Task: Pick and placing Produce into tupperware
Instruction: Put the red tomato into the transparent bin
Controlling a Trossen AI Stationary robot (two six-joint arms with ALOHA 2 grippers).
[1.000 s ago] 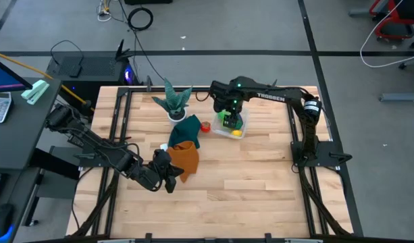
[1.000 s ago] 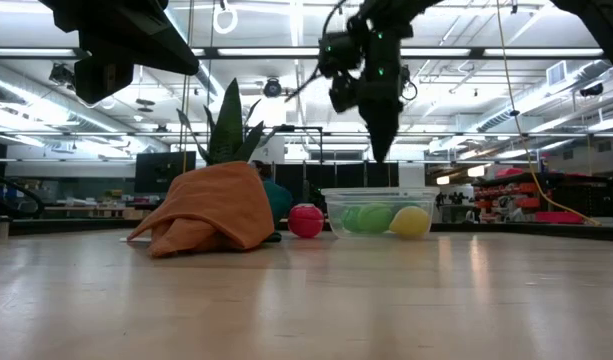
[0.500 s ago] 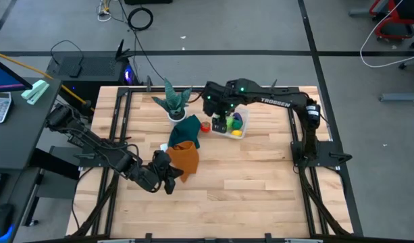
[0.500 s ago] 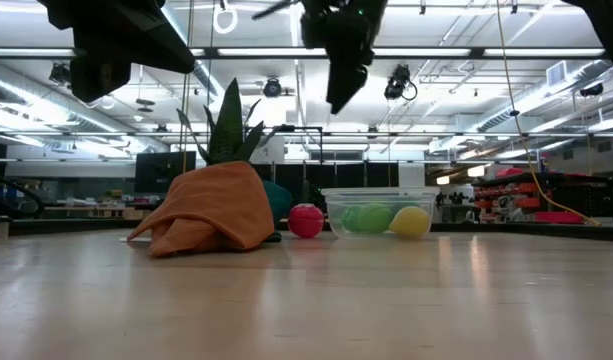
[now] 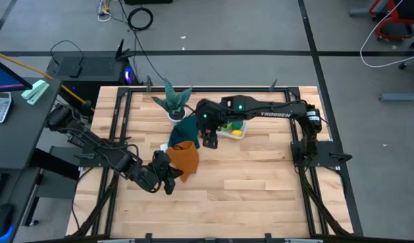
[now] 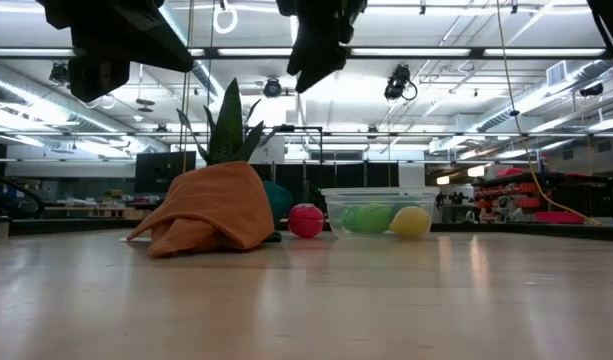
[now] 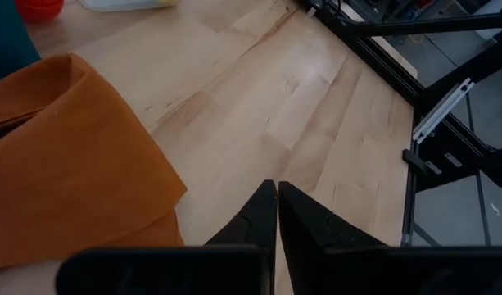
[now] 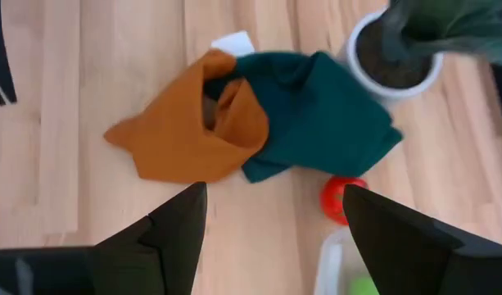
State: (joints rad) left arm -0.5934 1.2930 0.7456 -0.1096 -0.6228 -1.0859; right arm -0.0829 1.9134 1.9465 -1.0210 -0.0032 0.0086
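Left hand with its two dark fingers pressed together, tips meeting, nothing between them. Light wood counter ahead of the hand. Orange cloth, folded and rumpled, lies just beside the fingers, edge close to them but not touching. Beyond the cloth, a bit of teal cloth, a red toy fruit and the edge of the clear tupperware, all well apart from the hand. Black metal frame runs along the counter's far edge.
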